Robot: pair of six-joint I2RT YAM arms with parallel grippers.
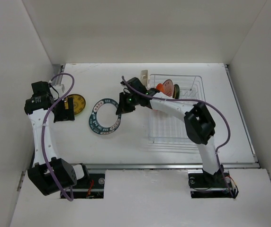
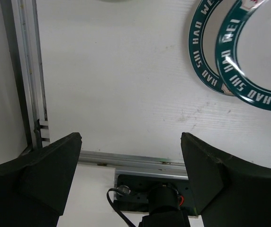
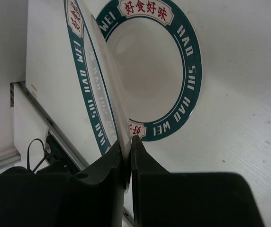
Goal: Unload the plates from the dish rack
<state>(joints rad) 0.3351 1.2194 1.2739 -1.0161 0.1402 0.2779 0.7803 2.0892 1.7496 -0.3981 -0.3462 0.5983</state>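
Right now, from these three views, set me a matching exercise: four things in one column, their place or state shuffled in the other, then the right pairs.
1. black left gripper
2. black right gripper
3. round yellow plate
4. round orange plate

A. standing in the silver wire dish rack
B. shut on a white plate with a dark teal rim, held by its edge
C. lying flat on the white table
D. open, holding nothing

Pairs: 1-D, 2-B, 3-C, 4-A.
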